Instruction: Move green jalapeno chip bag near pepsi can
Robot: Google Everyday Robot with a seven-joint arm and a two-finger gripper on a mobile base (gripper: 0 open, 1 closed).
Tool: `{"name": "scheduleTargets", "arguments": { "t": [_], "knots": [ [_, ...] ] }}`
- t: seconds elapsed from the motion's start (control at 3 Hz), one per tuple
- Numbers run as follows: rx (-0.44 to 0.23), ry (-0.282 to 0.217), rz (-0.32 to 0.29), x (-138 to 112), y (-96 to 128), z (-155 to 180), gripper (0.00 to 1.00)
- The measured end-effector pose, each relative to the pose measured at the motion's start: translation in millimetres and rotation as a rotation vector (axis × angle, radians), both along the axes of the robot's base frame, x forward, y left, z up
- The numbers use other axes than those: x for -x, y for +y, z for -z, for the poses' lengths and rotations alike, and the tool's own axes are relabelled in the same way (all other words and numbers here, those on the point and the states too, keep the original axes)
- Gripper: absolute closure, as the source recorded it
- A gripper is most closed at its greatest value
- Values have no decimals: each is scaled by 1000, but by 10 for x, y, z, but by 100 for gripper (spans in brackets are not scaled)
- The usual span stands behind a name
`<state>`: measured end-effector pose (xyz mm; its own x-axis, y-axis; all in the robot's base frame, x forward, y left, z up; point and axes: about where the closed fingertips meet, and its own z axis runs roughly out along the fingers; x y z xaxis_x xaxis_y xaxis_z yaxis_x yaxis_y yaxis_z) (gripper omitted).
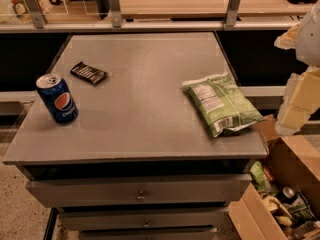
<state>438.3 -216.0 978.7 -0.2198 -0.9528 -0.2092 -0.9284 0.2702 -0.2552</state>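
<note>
Nearest, at lower right, a box (292,166) is holding clutter. On the table (145,99), the chip bag (220,104) is lying by the right edge, well apart from the can (57,98) standing at the left; a wrapper (89,73) is lying behind the can. The gripper (300,103) is hanging right of the bag, spread wide open.

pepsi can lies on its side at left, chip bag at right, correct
No: the camera view shows the pepsi can standing upright at left. The green jalapeno chip bag is at right, with the gripper farther right.
</note>
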Motion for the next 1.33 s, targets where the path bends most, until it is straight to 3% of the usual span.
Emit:
{"name": "scheduleTargets", "arguments": {
  "t": [0.67, 1.33],
  "knots": [
    [6, -4, -10, -42, 13, 39, 0],
    [75, -29, -74, -354, 181, 396, 0]
  ]
}}
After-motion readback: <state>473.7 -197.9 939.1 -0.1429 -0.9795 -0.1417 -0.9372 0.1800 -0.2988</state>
